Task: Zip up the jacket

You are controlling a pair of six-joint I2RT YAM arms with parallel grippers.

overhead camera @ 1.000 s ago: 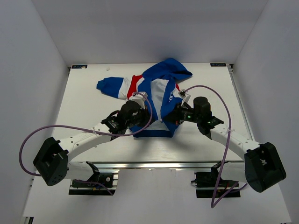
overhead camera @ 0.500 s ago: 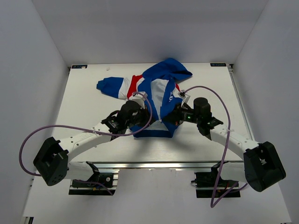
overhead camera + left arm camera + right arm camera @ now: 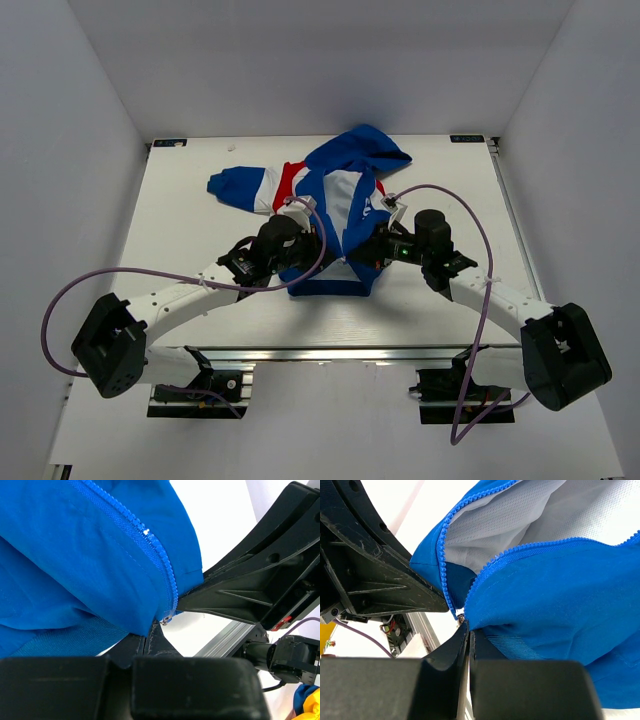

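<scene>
Two grips: the left pincer (image 3: pixel 148 639) and right pincer (image 3: pixel 469 630) each clench the jacket (image 3: pixel 60 555) at its bottom edge, with the zipper (image 3: pixel 161 567) just above their tips, probably to mate both halves.

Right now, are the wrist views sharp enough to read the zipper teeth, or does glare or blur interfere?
Left wrist: zipper teeth sharp, no glare; left pincer dark and soft in the foreground. Right wrist: teeth and mesh lining crisp, right pincer blurred. Top external: even light, soft shadow by the jacket, teeth too small.
</scene>
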